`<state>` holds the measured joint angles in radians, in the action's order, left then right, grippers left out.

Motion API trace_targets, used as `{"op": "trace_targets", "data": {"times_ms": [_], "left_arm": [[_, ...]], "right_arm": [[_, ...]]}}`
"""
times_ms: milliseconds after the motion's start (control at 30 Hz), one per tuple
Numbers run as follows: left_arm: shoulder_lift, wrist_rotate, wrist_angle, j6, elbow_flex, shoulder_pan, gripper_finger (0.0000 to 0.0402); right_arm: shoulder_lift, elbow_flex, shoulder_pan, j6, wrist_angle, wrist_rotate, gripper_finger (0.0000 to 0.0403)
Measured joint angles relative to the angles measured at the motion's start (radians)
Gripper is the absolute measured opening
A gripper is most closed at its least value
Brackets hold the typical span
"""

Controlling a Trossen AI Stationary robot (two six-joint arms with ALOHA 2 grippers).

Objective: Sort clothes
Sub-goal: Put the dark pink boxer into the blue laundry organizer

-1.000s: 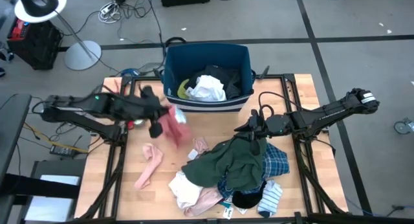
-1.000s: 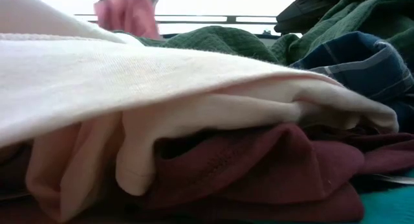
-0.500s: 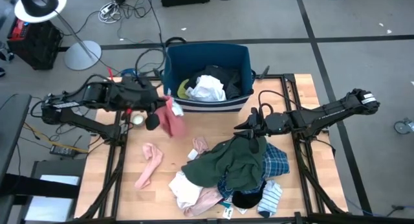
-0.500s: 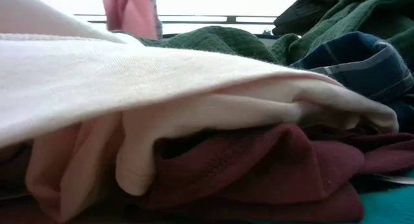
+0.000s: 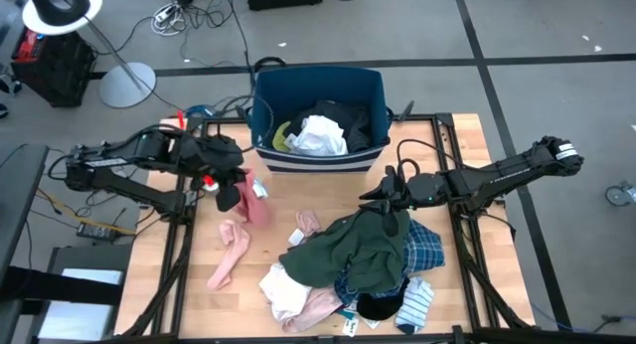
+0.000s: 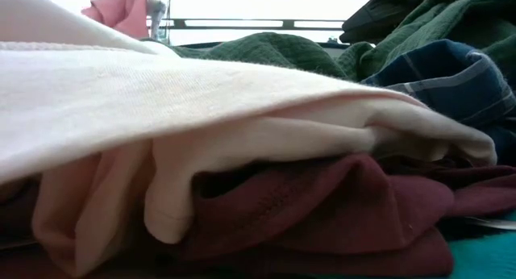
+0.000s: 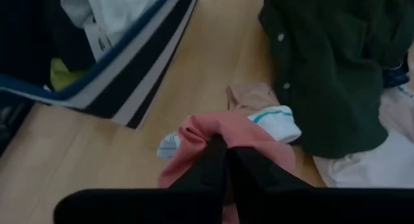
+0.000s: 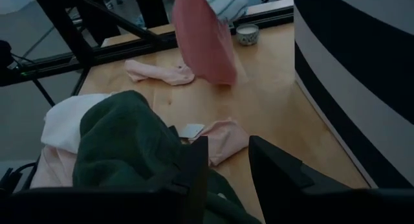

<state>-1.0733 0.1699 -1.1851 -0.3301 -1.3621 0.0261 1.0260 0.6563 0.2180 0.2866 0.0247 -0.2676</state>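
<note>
Left claw [image 5: 237, 193] pinched on pink garment [image 5: 255, 207], hanging limp: light, soft; bunch a fold. Right claw [image 8: 226, 160] parted over green heap [image 5: 360, 247] on desk [image 5: 318, 200].

Right up close, a cream garment [image 6: 201, 93] spreads across most of what can be seen, its folded edge drooping over a maroon piece [image 6: 322, 214] bunched underneath. Behind them a dark green garment [image 6: 274, 52] rises in a ridge, and a blue plaid piece [image 6: 443, 73] sits against its side with more dark green cloth [image 6: 451, 17] heaped above. Far back, a pink garment [image 6: 125, 13] hangs in front of the bright background, above a dark horizontal rail [image 6: 242, 23]. The right gripper's dark jaws can be made out at the upper right, over the green cloth.
</note>
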Motion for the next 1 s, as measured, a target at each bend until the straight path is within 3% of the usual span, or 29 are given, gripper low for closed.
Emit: {"op": "trace_targets", "data": {"times_ms": [467,1000], "left_arm": [[-0.001,0.0,0.016,-0.016,0.119,0.0,0.0022],[0.0,0.001,0.023,-0.016,0.124,0.0,0.0023]], "right_arm": [[0.0,0.0,0.0,0.0,0.0,0.001,0.0113],[0.0,0.0,0.0,-0.001,0.0,0.001,0.0113]]}}
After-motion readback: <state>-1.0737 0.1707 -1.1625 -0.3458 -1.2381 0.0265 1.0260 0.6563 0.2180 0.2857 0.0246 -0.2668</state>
